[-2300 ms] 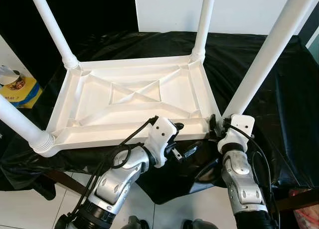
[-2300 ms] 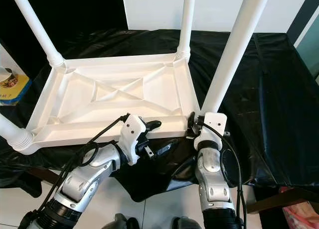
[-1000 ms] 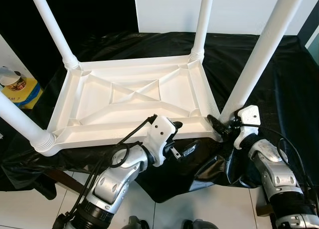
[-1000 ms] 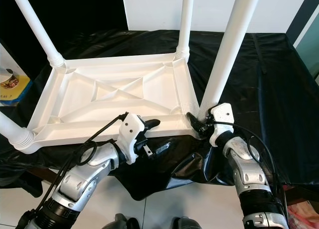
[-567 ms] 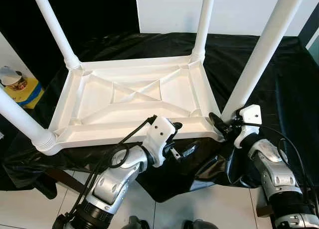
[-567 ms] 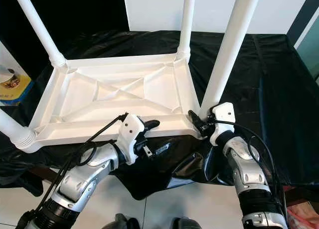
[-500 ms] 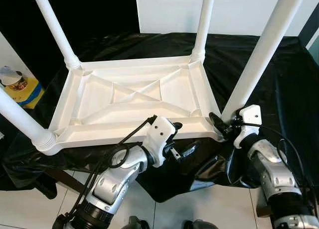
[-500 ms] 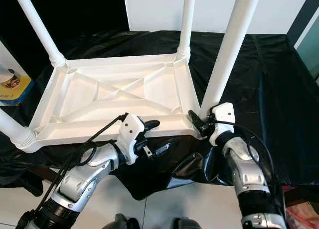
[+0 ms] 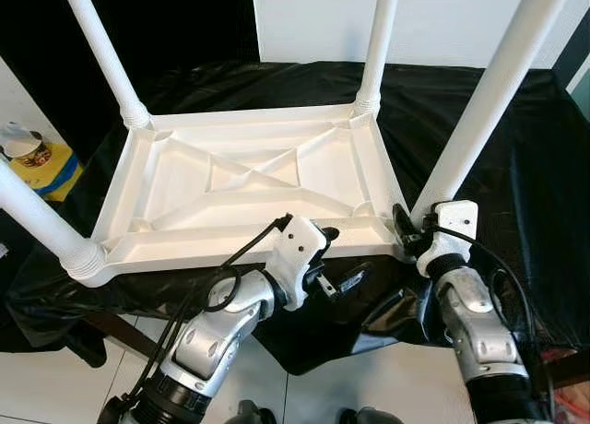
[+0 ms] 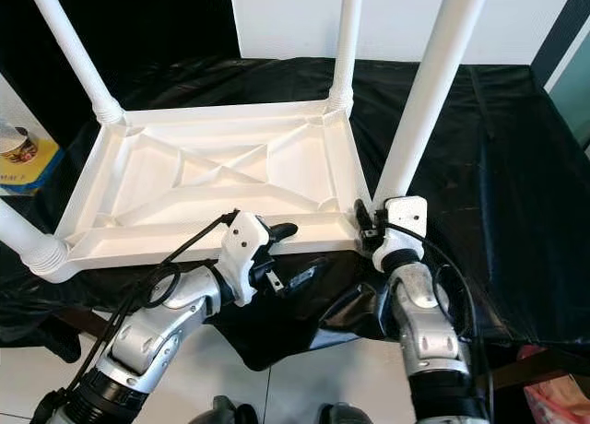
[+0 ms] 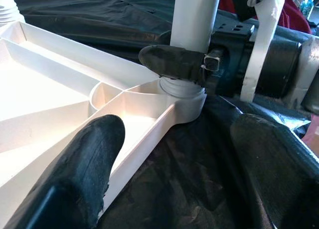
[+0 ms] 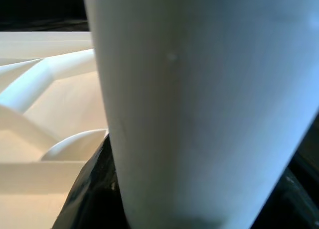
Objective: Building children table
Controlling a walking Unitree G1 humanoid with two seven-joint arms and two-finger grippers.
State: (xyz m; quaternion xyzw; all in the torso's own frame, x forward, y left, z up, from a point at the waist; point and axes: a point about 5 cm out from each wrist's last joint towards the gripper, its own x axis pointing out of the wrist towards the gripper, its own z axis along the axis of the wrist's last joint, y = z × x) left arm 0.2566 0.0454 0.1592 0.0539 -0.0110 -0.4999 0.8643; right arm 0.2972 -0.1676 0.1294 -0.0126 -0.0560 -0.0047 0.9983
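Observation:
The white plastic table top [image 9: 249, 175] lies upside down on a black cloth, with its legs pointing up. My right gripper [image 9: 406, 226] is at the near right corner, shut around the base of the near right leg [image 9: 489, 101]; that leg [image 12: 199, 104] stands very close between its fingers [image 12: 89, 199]. My left gripper [image 9: 339, 256] is open at the table's near rim, just left of that corner. One of its fingers [image 11: 94, 159] is over the inside of the top, the other over the cloth outside. A right gripper finger [image 11: 172, 62] presses against the leg's base.
The black cloth [image 9: 516, 212] drapes over the support's front edge onto white floor tiles [image 9: 55, 387]. A yellow box with a can [image 9: 37, 161] sits at the left. A white board [image 9: 442, 18] stands behind. A pink bag [image 10: 553, 396] is at the lower right.
My right forearm has swung in from the right and now stands straighter under the leg's base, with the gripper closer against the leg. The left arm has not moved.

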